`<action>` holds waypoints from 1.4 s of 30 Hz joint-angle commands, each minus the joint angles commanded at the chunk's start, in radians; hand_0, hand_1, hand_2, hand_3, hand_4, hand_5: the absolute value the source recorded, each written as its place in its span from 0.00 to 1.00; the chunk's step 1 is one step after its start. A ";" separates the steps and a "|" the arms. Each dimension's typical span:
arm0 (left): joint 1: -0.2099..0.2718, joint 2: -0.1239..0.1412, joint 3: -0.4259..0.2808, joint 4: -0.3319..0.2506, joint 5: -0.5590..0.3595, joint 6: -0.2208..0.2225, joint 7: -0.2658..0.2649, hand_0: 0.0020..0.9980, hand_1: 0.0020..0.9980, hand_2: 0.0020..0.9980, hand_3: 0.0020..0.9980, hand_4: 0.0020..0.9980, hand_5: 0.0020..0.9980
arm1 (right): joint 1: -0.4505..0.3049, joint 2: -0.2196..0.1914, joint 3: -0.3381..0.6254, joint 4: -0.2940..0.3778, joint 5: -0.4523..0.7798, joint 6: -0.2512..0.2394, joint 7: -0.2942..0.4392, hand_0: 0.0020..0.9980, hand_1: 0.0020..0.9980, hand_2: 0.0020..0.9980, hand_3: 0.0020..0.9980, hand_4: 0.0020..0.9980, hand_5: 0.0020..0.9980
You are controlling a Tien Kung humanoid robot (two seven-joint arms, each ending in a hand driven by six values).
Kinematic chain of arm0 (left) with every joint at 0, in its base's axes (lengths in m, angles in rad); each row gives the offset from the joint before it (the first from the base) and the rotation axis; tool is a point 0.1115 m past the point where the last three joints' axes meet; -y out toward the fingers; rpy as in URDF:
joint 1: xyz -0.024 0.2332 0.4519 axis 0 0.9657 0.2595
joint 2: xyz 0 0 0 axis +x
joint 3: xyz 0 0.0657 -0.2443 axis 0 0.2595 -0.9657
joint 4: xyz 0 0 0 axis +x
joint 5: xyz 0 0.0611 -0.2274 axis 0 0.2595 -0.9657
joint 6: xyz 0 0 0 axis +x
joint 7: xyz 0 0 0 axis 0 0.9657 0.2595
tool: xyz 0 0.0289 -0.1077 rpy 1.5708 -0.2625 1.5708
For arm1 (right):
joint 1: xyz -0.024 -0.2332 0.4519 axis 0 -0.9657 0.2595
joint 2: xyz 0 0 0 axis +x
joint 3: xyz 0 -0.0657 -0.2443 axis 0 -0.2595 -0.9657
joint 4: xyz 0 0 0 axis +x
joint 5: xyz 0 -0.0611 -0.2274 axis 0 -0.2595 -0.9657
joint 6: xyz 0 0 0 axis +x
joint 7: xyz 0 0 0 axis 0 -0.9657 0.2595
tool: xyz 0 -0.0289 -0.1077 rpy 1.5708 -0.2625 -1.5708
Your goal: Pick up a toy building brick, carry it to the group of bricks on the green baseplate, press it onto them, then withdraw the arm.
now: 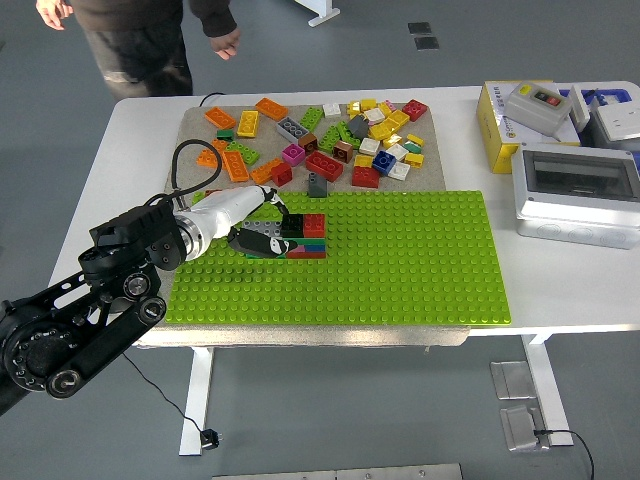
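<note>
A small stack of bricks (310, 236), black, red and grey on top over green, blue and red layers, stands on the green baseplate (400, 260) near its left side. My left hand (262, 232) lies at the stack's left, its fingers spread open around the black brick on top of the stack. The loose bricks (340, 140) lie in a pile on the beige mat behind the baseplate. My right arm is out of view.
A person (140, 40) stands at the far left corner, hands off the table. A yellow box (505, 120) and grey electrical boxes (575, 190) stand at the right. Orange bricks (230, 150) lie at the mat's left.
</note>
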 joint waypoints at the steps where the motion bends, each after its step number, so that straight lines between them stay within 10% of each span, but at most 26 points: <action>1: 0.003 0.007 -0.008 -0.013 0.001 -0.003 0.001 1.00 0.99 0.99 0.73 0.80 0.50 | -0.001 -0.001 -0.001 0.000 0.000 0.000 0.000 0.70 0.66 0.65 0.76 0.35 0.79; 10: 0.043 0.093 -0.083 -0.131 0.011 -0.001 0.001 1.00 0.99 0.99 0.76 0.80 0.52 | 0.004 -0.004 0.001 0.000 -0.014 0.001 -0.010 0.70 0.67 0.65 0.76 0.35 0.78; 23: 0.252 0.312 -0.315 -0.235 0.045 0.103 -0.130 1.00 0.95 0.95 0.80 0.78 0.55 | 0.016 -0.006 0.033 0.000 -0.042 0.017 -0.047 0.70 0.67 0.66 0.72 0.36 0.79; 33: 0.423 0.247 -0.524 -0.185 0.069 0.128 -0.174 1.00 0.96 0.95 0.80 0.78 0.55 | 0.001 0.006 0.016 0.000 0.023 0.044 -0.079 0.70 0.67 0.66 0.72 0.36 0.79; 42: 0.465 0.211 -0.590 -0.163 0.083 0.134 -0.185 1.00 0.96 0.94 0.79 0.78 0.57 | -0.004 0.013 -0.002 0.000 0.026 0.047 -0.086 0.70 0.68 0.71 0.71 0.36 0.81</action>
